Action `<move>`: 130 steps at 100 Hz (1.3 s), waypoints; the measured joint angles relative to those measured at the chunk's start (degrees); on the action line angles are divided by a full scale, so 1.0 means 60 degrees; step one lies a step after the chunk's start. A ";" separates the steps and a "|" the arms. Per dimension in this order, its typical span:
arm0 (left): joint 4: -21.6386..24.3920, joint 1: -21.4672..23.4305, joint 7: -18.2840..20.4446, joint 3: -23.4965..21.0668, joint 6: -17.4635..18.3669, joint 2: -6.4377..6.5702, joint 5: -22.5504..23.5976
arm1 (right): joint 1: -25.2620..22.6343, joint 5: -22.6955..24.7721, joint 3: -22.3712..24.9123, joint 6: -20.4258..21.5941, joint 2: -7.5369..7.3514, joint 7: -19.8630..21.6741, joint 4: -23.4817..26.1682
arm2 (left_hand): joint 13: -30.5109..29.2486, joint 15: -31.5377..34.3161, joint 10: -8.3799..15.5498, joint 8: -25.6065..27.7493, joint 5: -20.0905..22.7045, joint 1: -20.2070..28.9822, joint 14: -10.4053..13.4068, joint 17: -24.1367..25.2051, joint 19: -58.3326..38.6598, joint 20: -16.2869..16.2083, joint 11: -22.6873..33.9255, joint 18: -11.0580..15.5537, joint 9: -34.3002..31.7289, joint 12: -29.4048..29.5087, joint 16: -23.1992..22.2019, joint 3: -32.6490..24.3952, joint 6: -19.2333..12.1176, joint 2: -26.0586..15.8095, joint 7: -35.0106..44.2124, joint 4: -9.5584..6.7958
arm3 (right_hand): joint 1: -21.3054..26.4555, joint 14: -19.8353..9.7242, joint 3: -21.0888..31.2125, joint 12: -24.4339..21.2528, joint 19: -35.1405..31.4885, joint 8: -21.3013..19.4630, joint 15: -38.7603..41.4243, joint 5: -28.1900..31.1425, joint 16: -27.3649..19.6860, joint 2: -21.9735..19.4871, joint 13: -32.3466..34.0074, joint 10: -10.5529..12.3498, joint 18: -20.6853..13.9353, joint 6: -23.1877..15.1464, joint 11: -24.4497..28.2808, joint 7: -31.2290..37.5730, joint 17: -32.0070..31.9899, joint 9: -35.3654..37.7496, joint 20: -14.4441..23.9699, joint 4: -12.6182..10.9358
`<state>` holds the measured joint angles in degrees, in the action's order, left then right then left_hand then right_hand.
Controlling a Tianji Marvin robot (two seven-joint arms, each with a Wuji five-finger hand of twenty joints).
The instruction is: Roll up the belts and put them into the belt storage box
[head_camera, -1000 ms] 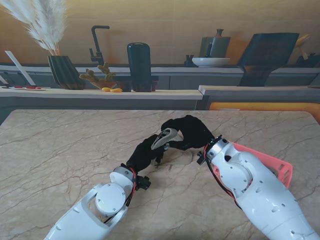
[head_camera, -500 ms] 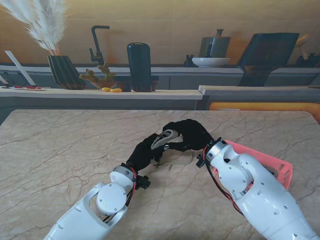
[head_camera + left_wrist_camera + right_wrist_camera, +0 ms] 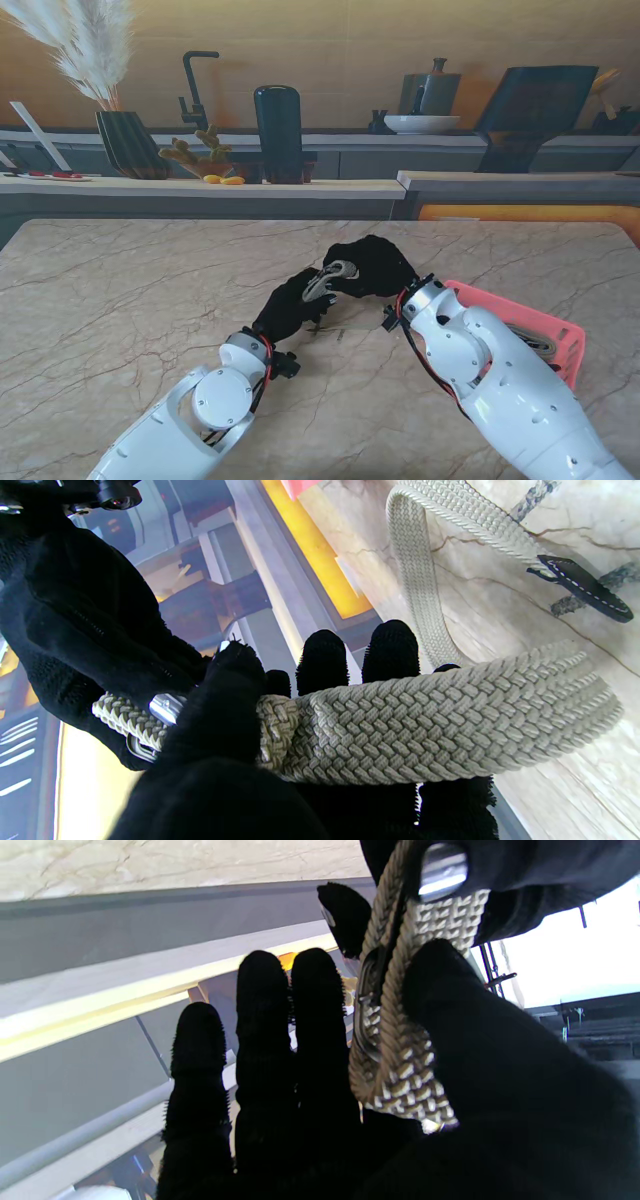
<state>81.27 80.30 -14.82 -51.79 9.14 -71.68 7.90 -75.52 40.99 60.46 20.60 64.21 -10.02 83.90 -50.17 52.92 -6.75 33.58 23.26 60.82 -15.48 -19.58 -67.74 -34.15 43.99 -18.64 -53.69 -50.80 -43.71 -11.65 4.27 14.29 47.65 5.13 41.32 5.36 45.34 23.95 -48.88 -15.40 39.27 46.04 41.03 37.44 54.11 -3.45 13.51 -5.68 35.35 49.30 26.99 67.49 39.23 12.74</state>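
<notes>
At table centre: both hands (image 3: 340, 285) pinching braided belt (image 3: 400, 730); pink box (image 3: 545, 335) contents partly visible.

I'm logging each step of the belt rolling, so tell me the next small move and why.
Probably turn the buckle end one more wrap inward. Both the left robot hand and the right robot hand pinch the woven belt at its metal buckle, only a first fold shows there, and most of the strap trails loose over the table. The pink storage box waits beside the right arm.
</notes>
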 measured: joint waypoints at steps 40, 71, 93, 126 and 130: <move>0.0559 0.0243 0.1192 -0.0350 -0.0192 0.0054 -0.2262 | -0.0493 0.1133 0.0637 0.0249 0.0144 -0.1979 0.0515 | 0.1927 -0.4505 -0.0003 -0.1179 0.0066 -0.3002 0.0377 0.1104 0.2189 0.1059 -0.3619 0.0781 0.1497 0.4372 0.2491 -0.3131 -0.0102 0.1771 -0.2692 -0.0001 | -0.0180 -0.0258 0.0092 -0.0084 -0.0022 0.0012 -0.0035 0.0006 -0.0119 0.0005 0.0000 0.0272 0.0003 -0.0378 0.0000 0.0061 0.0001 0.0009 -0.0190 0.0006; 0.0758 0.0289 0.0877 -0.0235 -0.0245 0.0018 -0.2719 | -0.0608 0.1456 0.0971 0.0774 0.0171 -0.2675 0.1048 | 0.1869 -0.4214 -0.0129 -0.1182 0.0589 -0.1484 0.0381 0.0840 0.2265 0.1168 -0.3719 0.0948 0.1171 0.4757 0.2810 -0.2751 -0.0134 0.0764 -0.2754 -0.0001 | -0.0270 -0.0513 0.0092 -0.0085 -0.0030 0.0013 -0.0042 -0.0127 -0.0227 0.0006 -0.0002 0.0515 0.0003 -0.0702 0.0000 0.0196 0.0001 0.0010 -0.0286 0.0006; 0.1357 0.0635 0.0949 -0.0315 -0.0140 -0.0016 -0.3463 | -0.0580 0.1662 0.0954 0.0829 0.0226 -0.3360 0.1172 | 0.1643 -0.3779 -0.0140 -0.0962 0.0836 0.0397 0.0378 0.0761 0.2033 0.1140 -0.3625 0.0733 0.0586 0.3520 0.2688 -0.1683 -0.0367 -0.0001 -0.2366 -0.0009 | -0.0275 -0.0642 0.0084 -0.0090 -0.0032 0.0013 -0.0043 -0.0246 -0.0232 0.0006 -0.0003 0.0638 -0.0104 -0.0914 0.0000 0.0274 0.0001 0.0010 -0.0347 0.0006; 0.1378 0.0745 0.0459 -0.0032 0.0028 -0.0270 -0.4221 | -0.0125 0.0847 0.0362 0.0682 0.0360 -0.3152 0.0470 | 0.1049 -0.2581 -0.0002 0.0512 0.0889 0.0436 0.0378 0.0578 0.1669 0.0961 -0.3055 0.0482 -0.0095 0.1495 0.1874 -0.1966 -0.0444 0.0373 0.0091 -0.0010 | -0.0277 -0.0727 0.0052 -0.0100 -0.0036 0.0013 -0.0043 -0.0364 -0.0240 0.0006 -0.0006 0.0737 -0.0115 -0.1079 0.0000 0.0374 0.0001 0.0004 -0.0431 0.0006; 0.1297 0.0703 0.0392 0.0008 -0.0001 -0.0304 -0.4107 | -0.0110 0.0770 0.0349 0.0628 0.0379 -0.3078 0.0431 | 0.1042 -0.2502 0.0005 0.0523 0.0889 0.0328 0.0378 0.0513 0.1646 0.0945 -0.3015 0.0478 -0.0147 0.1472 0.1867 -0.1985 -0.0462 0.0377 0.0166 -0.0010 | -0.0277 -0.0727 0.0052 -0.0111 -0.0037 0.0013 -0.0043 -0.0364 -0.0241 0.0006 -0.0006 0.0737 -0.0115 -0.1079 0.0000 0.0377 -0.0001 0.0004 -0.0433 0.0006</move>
<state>89.06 84.51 -12.47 -51.74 9.14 -73.51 -16.75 -76.18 45.61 62.55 24.37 66.49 -28.49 86.49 -43.92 37.91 -6.72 36.72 28.60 62.79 -13.21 -16.50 -57.86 -28.48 25.91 -15.77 -54.57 -41.97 -32.51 -23.56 1.50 16.55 48.65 5.07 39.66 0.99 45.65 23.29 -49.10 -15.32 39.01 43.86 39.58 37.48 54.07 0.97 12.82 -12.15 35.35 51.57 26.99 67.52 36.63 12.78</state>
